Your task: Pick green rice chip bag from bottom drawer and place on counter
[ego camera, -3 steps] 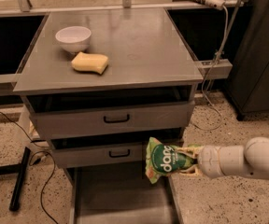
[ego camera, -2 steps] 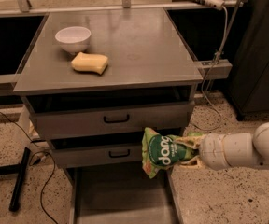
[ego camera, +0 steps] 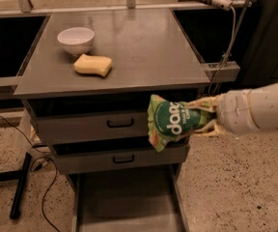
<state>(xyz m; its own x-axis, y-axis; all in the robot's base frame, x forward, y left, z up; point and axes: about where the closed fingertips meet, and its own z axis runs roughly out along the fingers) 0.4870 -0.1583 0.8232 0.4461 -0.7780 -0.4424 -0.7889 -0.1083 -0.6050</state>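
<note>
My gripper [ego camera: 202, 117] is shut on the green rice chip bag [ego camera: 170, 121] and holds it in the air in front of the cabinet's right side, level with the top drawer. The bag is glossy green with a dark round logo in white letters and lies on its side. The bottom drawer [ego camera: 124, 202] is pulled out below it, a shallow grey tray with nothing showing inside. The counter [ego camera: 144, 47] is the flat grey top of the cabinet, above and behind the bag. My pale arm [ego camera: 257, 108] comes in from the right.
A white bowl [ego camera: 76, 39] and a yellow sponge [ego camera: 93, 65] sit on the counter's left half. Two upper drawers with black handles [ego camera: 119, 123] are closed. A black stand [ego camera: 18, 192] and cables are on the floor at left.
My gripper has lifted the bag from about the middle drawer's height to the top drawer's height, a little leftward. Bowl and sponge have not moved.
</note>
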